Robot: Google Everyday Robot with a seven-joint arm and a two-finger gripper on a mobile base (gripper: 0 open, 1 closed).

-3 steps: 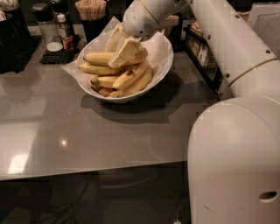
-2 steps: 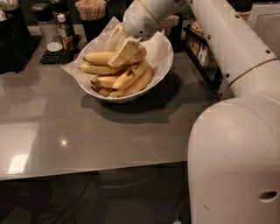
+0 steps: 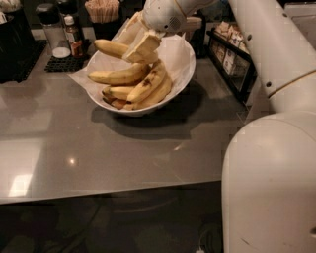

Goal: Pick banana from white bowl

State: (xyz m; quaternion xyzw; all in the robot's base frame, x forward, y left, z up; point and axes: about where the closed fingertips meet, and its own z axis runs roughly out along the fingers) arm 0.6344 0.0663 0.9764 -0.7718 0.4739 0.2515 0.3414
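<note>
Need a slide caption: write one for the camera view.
Gripper holds a banana above the other bananas in the white bowl.

We count six bananas, as near as we can tell: one banana [image 3: 111, 48] clasped by the one gripper [image 3: 142, 48] over the far side of the one white bowl [image 3: 148, 110], and five loose bananas [image 3: 118, 76] lying inside. At the far left stand three bottles [image 3: 74, 35] and one cup of sticks [image 3: 102, 11].
</note>
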